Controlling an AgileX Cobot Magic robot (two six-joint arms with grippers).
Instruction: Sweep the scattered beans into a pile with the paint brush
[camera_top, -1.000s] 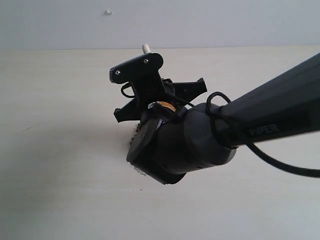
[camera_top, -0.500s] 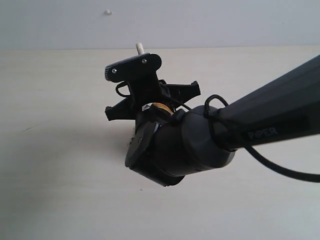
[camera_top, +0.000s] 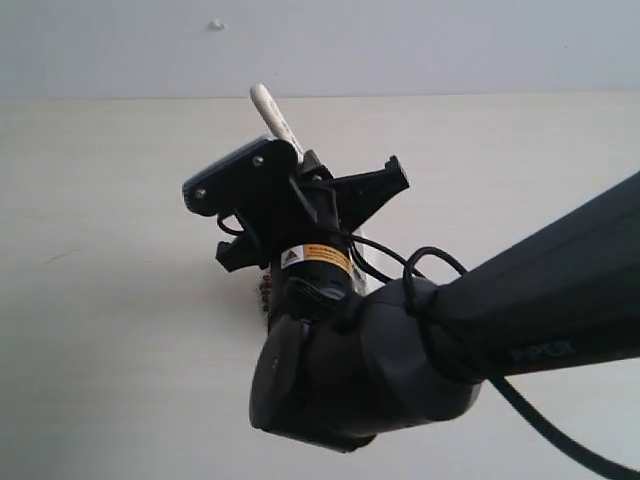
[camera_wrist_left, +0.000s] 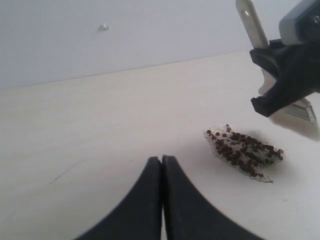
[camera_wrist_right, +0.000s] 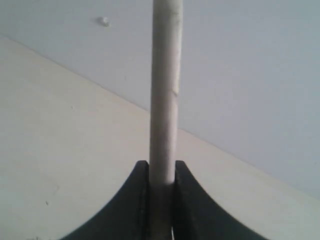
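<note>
Probably a robotics lab or test bench: a pale wood-grain desk butts at its far edge against a plain grey-white wall, and a black robot arm with a loose cable and a yellow warning label reaches over the desk's middle, where beans lie in a patch.

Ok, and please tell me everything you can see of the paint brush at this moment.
The paint brush has a long, pale handle that looks like light wood. The handle stands tilted, with its rounded end above the right gripper, which is shut on it with one finger on each side. Below the gripper, a silver metal ferrule shows low over the table, just beyond the beans. The pale bristles show below the ferrule, but I cannot tell whether they touch the table or the beans.
</note>
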